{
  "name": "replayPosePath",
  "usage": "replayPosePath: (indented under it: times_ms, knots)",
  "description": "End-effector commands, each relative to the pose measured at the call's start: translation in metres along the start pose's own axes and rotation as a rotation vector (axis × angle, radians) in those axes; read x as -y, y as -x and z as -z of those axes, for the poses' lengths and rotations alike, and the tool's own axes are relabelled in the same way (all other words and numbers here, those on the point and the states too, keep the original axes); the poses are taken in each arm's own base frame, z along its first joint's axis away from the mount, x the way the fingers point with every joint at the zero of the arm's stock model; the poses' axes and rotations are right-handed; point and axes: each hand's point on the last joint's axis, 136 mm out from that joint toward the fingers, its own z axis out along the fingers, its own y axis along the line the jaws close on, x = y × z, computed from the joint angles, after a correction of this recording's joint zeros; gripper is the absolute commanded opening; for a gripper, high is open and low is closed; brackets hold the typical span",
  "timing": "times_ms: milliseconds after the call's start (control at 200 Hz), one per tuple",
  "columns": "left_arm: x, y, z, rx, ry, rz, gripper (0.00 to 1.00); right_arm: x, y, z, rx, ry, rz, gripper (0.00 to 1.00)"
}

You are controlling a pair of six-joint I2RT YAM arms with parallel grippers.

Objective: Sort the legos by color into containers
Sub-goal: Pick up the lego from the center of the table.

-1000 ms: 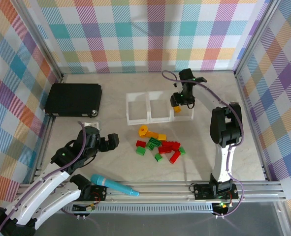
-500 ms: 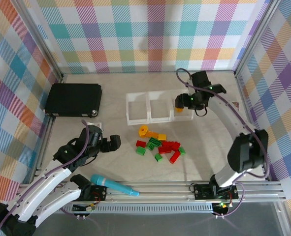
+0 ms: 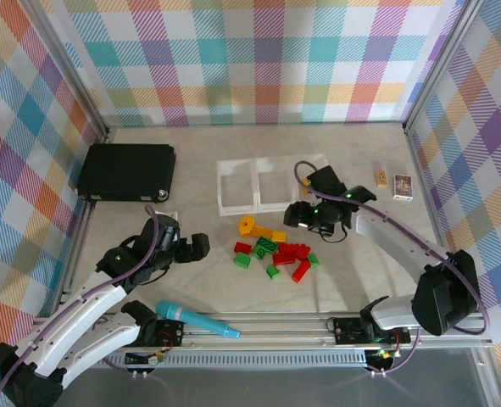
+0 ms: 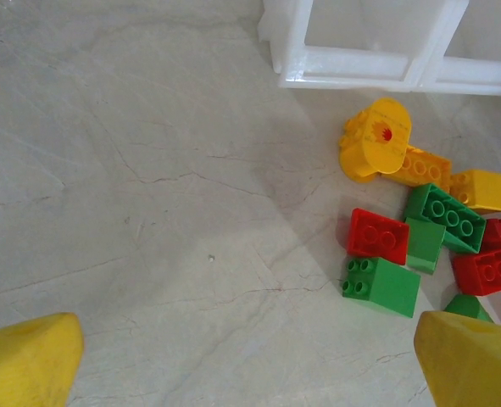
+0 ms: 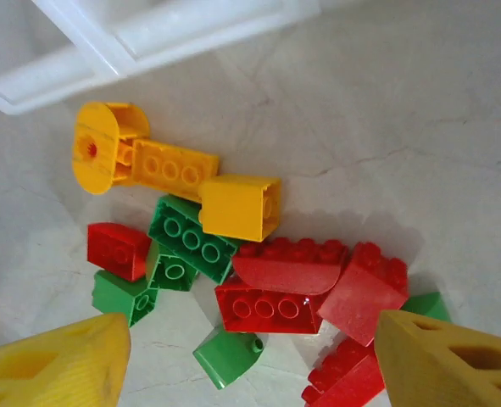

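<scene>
Closest to the arm bases, lying flat on the table point(image 3: 199, 140): a teal pen point(image 3: 197, 320).

A little farther, on the left: the left gripper point(image 3: 185, 240), spread fully wide, holding nothing and touching nothing. Hovering over bare table, with its yellow fingertips point(image 4: 28, 365) at the two lower corners of the left wrist view and the legos point(image 3: 275, 252) off to its right, apart from it.

Legos all in one loose heap near the middle of the table, in front of the containers: red, green and yellow-orange bricks, most touching one another. At the far-left end of the heap, a yellow round piece point(image 4: 375, 140), the closest one to the bins.

At the far right side of the heap: the right gripper point(image 3: 308, 216), spread as well, with nothing pinched. In the right wrist view, yellow fingertips point(image 5: 59, 360) apart at both lower corners, red bricks between and beyond them; cannot tell if touching.

Behind that: the containers point(image 3: 236, 208), three white bins joined in a row. Bare white bottom in the left one and the middle one. Right one mostly covered by the right arm, so cannot tell its content.

Farthest: a black case point(image 3: 127, 171) at the far left, two small cards point(image 3: 394, 181) at the far right.
</scene>
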Motion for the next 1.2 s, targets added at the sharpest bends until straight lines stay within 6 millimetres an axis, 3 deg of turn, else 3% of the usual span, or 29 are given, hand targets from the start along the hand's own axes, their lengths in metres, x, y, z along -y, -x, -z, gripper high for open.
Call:
replayPosePath:
  times_ms: [0,155,475,900,1195]
  knots:
    - [0.007,0.002,0.005,-0.008,-0.022,-0.013,1.0,-0.002,0.004,-0.02,0.012,-0.042,-0.063,0.78]
    - [0.006,0.001,0.007,-0.008,-0.02,-0.006,1.0,-0.013,0.006,-0.046,-0.011,-0.072,-0.066,0.8]
    - [0.006,0.0,0.006,-0.011,-0.019,-0.005,1.0,-0.022,0.005,-0.086,-0.051,-0.208,-0.017,0.74]
    - [0.005,-0.002,0.001,-0.013,-0.011,-0.009,1.0,-0.01,-0.009,-0.102,-0.103,-0.299,0.024,0.74]
    - [0.005,-0.002,0.001,-0.016,-0.011,-0.011,1.0,-0.007,-0.012,-0.114,-0.126,-0.309,0.036,0.68]
